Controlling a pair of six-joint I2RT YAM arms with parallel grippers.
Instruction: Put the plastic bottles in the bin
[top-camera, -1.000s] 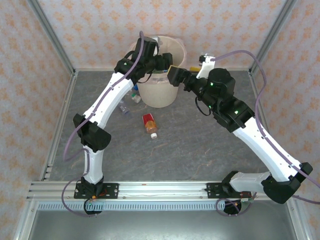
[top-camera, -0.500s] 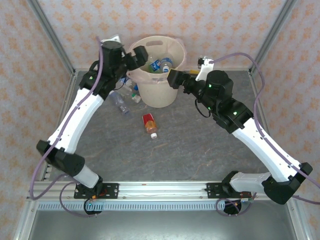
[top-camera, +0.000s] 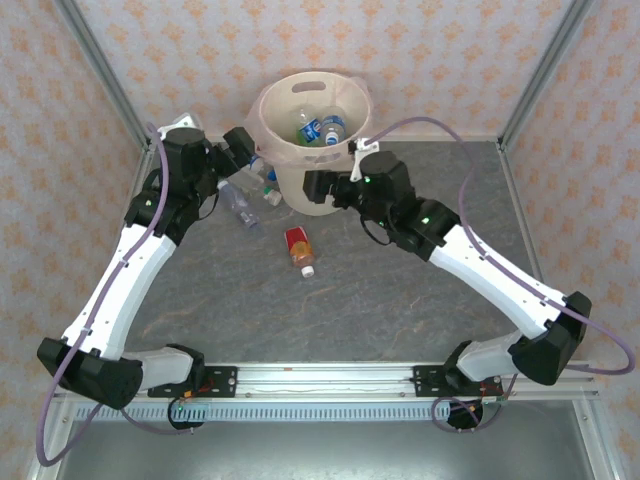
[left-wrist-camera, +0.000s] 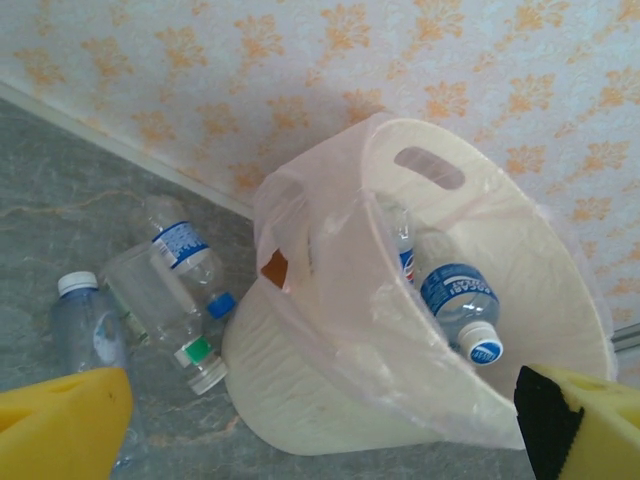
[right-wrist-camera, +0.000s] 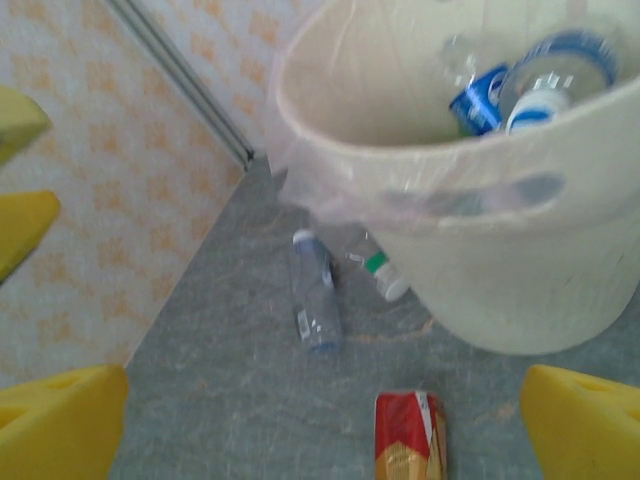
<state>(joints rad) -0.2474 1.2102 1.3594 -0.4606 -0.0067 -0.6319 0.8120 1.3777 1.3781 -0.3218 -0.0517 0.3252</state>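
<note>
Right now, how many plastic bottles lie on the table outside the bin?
4. Three lie beside the bin: the white-capped bottle, the blue-capped bottle and the green-capped bottle. The red-labelled bottle lies alone in front of it. Others may be hidden behind the bin.

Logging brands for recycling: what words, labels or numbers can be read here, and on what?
No text reads clearly.
Blue-label bottle in the bin: print too blurred.
Red-label bottle on the table: too blurred.
Blue-capped bottle beside the bin: label too small.
</note>
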